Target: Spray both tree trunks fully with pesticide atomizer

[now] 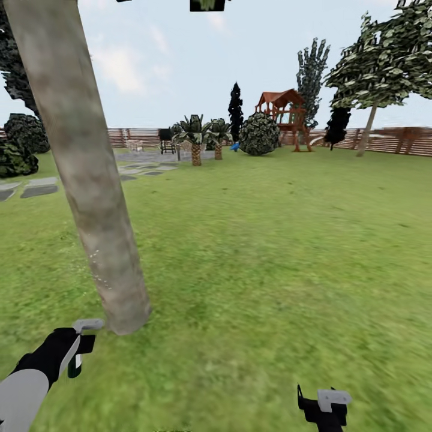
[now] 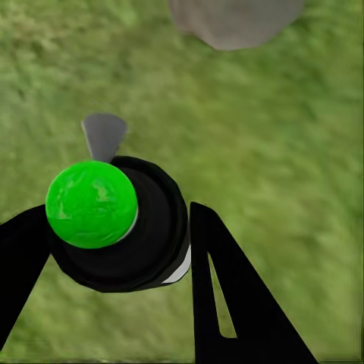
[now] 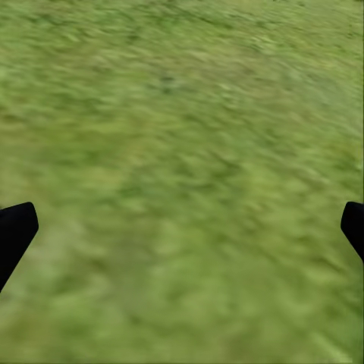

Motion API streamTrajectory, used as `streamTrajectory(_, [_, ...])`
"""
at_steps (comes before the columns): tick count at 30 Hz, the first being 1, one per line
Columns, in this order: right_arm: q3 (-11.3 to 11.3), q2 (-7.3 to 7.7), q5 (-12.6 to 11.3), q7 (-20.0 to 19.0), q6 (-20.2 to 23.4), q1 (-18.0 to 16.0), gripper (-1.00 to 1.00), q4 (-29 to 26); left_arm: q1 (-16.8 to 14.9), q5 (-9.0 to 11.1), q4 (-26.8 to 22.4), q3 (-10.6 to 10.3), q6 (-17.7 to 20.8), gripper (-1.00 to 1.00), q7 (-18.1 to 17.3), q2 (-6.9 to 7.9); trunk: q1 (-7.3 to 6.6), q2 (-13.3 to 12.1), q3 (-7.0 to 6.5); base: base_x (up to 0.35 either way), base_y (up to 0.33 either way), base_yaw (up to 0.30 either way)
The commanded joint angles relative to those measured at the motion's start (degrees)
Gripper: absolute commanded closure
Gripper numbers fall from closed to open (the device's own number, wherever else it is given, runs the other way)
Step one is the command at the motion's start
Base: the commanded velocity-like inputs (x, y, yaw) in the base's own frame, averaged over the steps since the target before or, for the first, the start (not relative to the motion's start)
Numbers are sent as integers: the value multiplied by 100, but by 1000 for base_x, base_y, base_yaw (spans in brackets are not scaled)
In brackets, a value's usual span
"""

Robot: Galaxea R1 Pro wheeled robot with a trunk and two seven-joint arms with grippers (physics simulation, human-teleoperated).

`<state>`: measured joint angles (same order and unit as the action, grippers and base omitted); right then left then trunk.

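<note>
At the lower left of the head view the left hand [image 1: 81,348] is gripping the pesticide atomizer [image 1: 77,351], whose grey nozzle is pointing toward the base of the tree trunk [image 1: 84,174] just beside it. In the left wrist view the black fingers [image 2: 227,296] are closing on either side of the atomizer's [image 2: 121,224] black body, with its bright green cap on top and the grey nozzle sticking out over the grass. The trunk is leaning up through the left of the head view from the floor [image 1: 270,270], and a few fine white specks of pesticide [image 1: 96,270] are showing on its lower part. In the middle distance, short palms [image 1: 197,141], a round shrub [image 1: 259,134] and a red play frame [image 1: 283,114] are standing before the wooden fence [image 1: 390,141]. At upper right the second tree [image 1: 378,66] is standing well apart. At the lower right the right hand [image 1: 327,405] is hanging over grass, fingers [image 3: 15,231] spread wide and holding nothing.
</note>
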<state>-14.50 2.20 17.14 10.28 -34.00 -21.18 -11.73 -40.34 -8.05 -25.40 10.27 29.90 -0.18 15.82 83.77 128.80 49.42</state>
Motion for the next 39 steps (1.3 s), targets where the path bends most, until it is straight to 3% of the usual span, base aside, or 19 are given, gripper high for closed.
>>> streamTrajectory(1, [0, 0, 0, 0, 1, 0, -100, -1, 0, -3, 0, 0, -1, 100, 0, 0, 0, 0, 0, 41, -272, 277])
streamTrajectory(19, [0, -3, 0, 0, -1, 0, -100, -3, -3, -3, 0, 1, 5, 100, 0, 0, 0, 0, 0, 151, -253, 45])
streamTrajectory(33, [0, 0, 0, 0, -2, 0, -100, -2, -2, -3, 0, 1, 7, 100, 0, 0, 0, 0, 0, 189, -232, 257])
streamTrajectory(39, [0, 0, 0, 0, -1, 0, -100, -4, 0, 5, 0, 1, 6, 100, 0, 0, 0, 0, 0, 234, -199, 51])
